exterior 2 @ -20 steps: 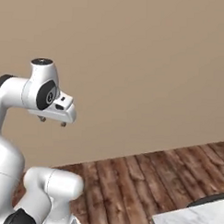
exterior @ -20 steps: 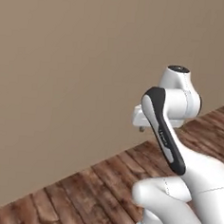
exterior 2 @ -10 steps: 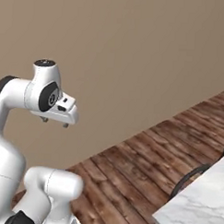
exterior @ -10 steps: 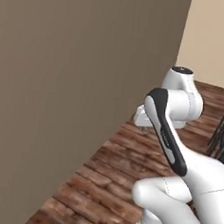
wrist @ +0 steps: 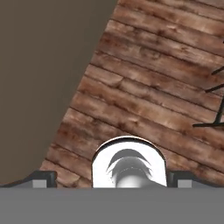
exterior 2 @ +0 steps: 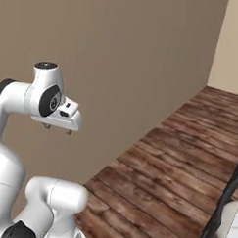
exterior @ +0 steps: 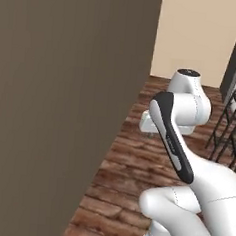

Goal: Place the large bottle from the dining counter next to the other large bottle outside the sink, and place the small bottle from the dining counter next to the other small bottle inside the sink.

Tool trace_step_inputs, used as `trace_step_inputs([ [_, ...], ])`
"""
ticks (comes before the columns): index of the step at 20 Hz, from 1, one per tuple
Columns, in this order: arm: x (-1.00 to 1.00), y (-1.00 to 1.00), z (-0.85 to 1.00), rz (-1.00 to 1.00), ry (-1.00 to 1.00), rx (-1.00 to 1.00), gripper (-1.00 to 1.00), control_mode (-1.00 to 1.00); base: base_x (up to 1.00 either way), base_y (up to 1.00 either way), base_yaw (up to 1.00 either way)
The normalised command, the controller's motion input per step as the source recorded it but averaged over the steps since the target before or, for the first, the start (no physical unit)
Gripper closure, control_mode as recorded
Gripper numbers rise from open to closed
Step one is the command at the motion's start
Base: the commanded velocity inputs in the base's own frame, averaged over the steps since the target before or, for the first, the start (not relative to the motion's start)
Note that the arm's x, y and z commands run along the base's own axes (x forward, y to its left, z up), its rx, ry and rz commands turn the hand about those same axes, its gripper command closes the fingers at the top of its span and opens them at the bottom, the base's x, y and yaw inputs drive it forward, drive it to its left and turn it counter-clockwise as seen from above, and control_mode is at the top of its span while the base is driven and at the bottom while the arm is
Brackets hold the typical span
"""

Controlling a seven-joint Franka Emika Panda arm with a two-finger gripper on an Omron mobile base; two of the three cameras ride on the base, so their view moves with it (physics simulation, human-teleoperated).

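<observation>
The end effector [exterior 2: 57,130] hangs in mid-air, folded close to the arm, with its two small dark fingertips [wrist: 43,178] pointing down at the floor and standing wide apart, nothing between them. In the left base view the end effector [exterior: 150,133] is mostly hidden behind the arm's own dark-striped link, so only a white edge of the hand shows there. Below it lies a wooden plank floor [wrist: 166,92], brown and knotted, and just to its one side a plain brown wall [exterior 2: 118,67] runs along the floor; in the hand view that wall [wrist: 43,65] takes up the upper left corner. Beyond the end of the brown wall stands a lighter cream wall [exterior: 201,36]. Far from the end effector, at the right edge of the left base view, thin dark chair frames [exterior: 228,133] are cut off by the border, and their make is hard to tell; a similar dark frame with a pale rounded part [exterior 2: 227,214] is clipped at the lower right corner of the right base view. The bottles, the dining surface and the sink cannot be placed from these views.
</observation>
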Motion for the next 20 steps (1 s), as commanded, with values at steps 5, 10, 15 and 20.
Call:
trace_step_inputs([
  [5, 0.0, 0.0, 0.0, 0.0, 0.0, 0.0, -1.0, 1.0, 0.72, 0.0, -0.74],
  [10, 0.0, 0.0, 0.0, 0.0, 0.0, 0.0, -1.0, 1.0, 0.74, 0.0, -0.73],
  [15, 0.0, 0.0, 0.0, 0.0, 0.0, 0.0, -1.0, 1.0, 0.8, 0.42, -0.62],
  [20, 0.0, 0.0, 0.0, 0.0, 0.0, 0.0, -1.0, 1.0, 0.81, 0.61, -0.59],
])
